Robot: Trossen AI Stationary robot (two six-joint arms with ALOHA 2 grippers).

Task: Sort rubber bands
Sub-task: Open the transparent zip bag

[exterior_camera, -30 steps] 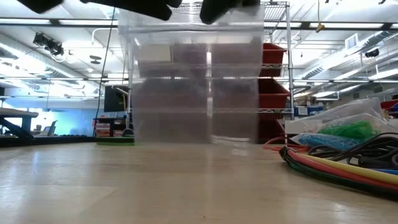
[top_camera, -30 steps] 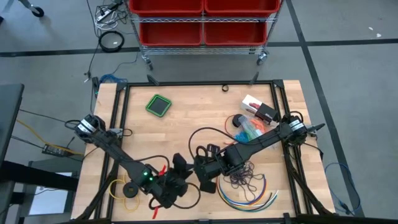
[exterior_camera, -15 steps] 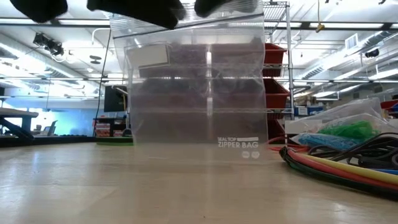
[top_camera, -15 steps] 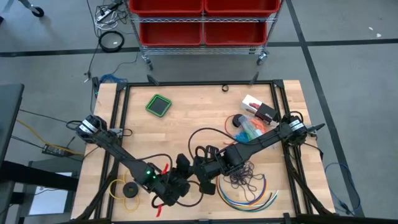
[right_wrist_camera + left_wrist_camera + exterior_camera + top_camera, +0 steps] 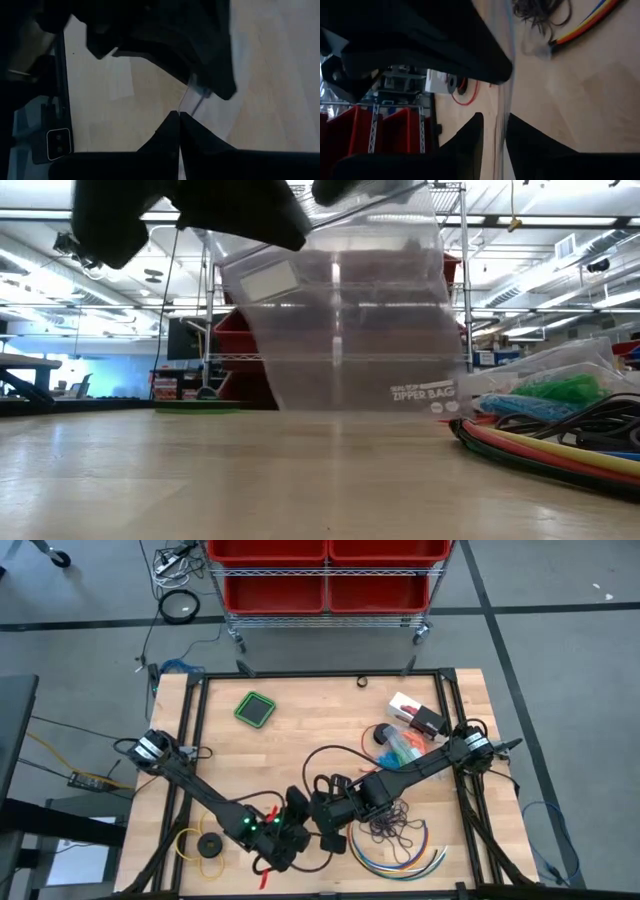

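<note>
A clear zipper bag (image 5: 340, 320) hangs tilted above the table's near middle. My right gripper (image 5: 179, 116) is shut on its top edge. My left gripper (image 5: 494, 131) stands beside it at the bag's left top corner, its fingers a little apart, with the bag's rim (image 5: 508, 95) running through the gap. A tangle of dark purple rubber bands (image 5: 393, 825) lies loose on the table to the right. Orange, blue and green rubber bands (image 5: 400, 747) sit in clear bags farther back right; the green bunch (image 5: 568, 390) also shows in the low view. My right gripper pinches the bag's top rim (image 5: 194, 96) between its two fingers, coming slanting down from the table's right; the bag hangs below it, tilted, clear of the table. My left gripper has the rim between its parted fingers; I cannot tell whether a finger touches it.
Long multicoloured cables (image 5: 400, 858) curve along the near right. A yellow ring with a black disc (image 5: 207, 845) lies at the near left. A green square tray (image 5: 255, 708) sits far left and a small box (image 5: 418, 715) far right. A red-bin shelf (image 5: 325, 575) stands beyond the table.
My left gripper has sunk and gone a little toward the table's right, closer to the bag's top left corner. The bag, which hung straight, has tipped: its top left corner has dropped and its lower edge has swung toward the right.
</note>
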